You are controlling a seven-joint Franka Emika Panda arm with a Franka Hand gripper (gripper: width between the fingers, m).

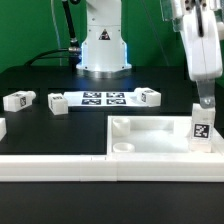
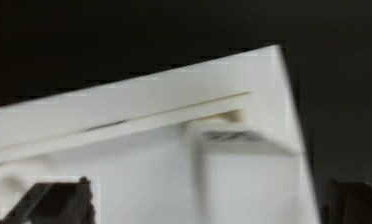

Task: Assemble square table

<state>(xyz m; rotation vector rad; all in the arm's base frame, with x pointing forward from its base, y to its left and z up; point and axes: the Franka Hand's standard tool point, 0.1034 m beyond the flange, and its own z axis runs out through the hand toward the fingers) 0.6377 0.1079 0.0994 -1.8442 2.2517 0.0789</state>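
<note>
The black worktop (image 1: 40, 135) is carrying everything. The arm (image 1: 195, 40) is reaching down on the exterior view's right. The square table top (image 1: 160, 140) is lying tray-side up near the front, against the long white bar (image 1: 60, 165). Behind it the marker board (image 1: 105, 98) is lying flat, with three loose legs (image 1: 18, 100) (image 1: 57, 103) (image 1: 148, 96) sitting around it, well apart from the top.

One leg (image 1: 200, 128) is standing upright in the top's corner on the exterior view's right. The end effector (image 1: 205, 100) is hanging just above it with its fingers (image 2: 55, 200) spread wide and holding nothing. I can't tell whether it is touching the leg's tip. The wrist view is showing the top's corner and raised rim between those spread fingers, though it is too blurred to read much more.

To my eye the robot is working on seating this leg in its corner hole. To do that well, it should be coming straight down with the leg centred between the fingers, so neither finger is nudging it sideways first. It should be closing low enough for a firm hold while clearing the rim. It should also be keeping the leg vertical while pressing or twisting, since a tilted leg is likely to jam or drag the top across the worktop.
</note>
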